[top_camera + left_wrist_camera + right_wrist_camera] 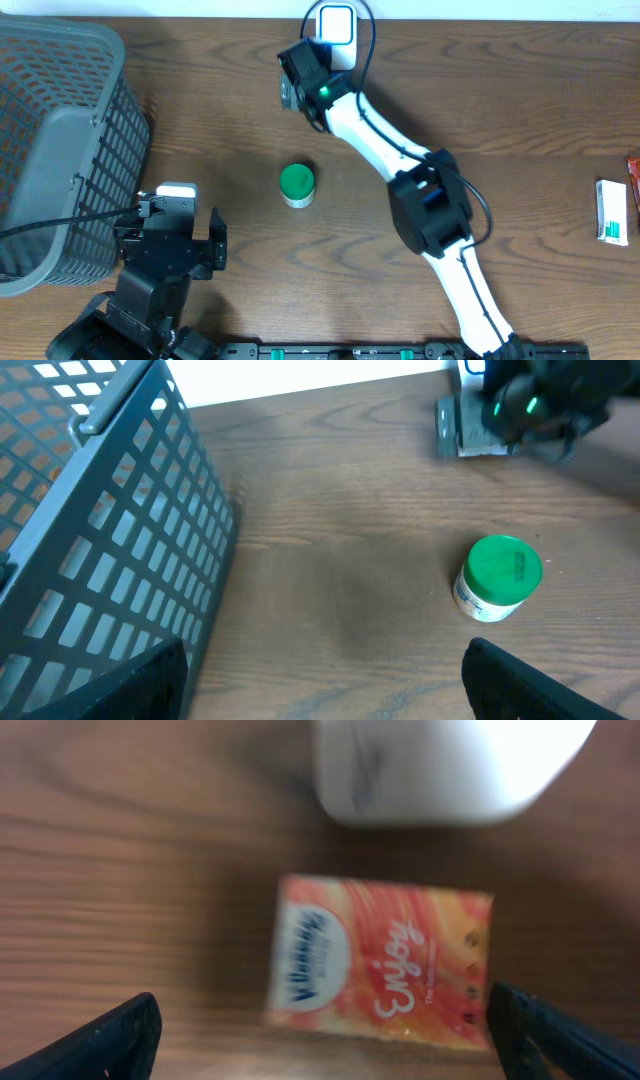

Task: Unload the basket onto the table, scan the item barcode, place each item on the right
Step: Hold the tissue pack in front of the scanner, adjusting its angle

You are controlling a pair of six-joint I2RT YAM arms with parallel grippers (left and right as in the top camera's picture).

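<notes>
An orange tissue pack (380,960) with a blue and white logo lies flat on the wooden table, just in front of a white scanner (450,770). My right gripper (325,1040) hovers over the pack, open wide, with one fingertip on each side and nothing held. In the overhead view the right arm reaches to the table's far edge by the white scanner (336,25). No barcode shows on the pack's upper face. My left gripper (320,690) is open and empty near the front left.
A grey mesh basket (60,150) stands at the left, close beside my left gripper. A small jar with a green lid (296,185) stands upright mid-table. A white box (611,212) and a red item (634,170) lie at the right edge.
</notes>
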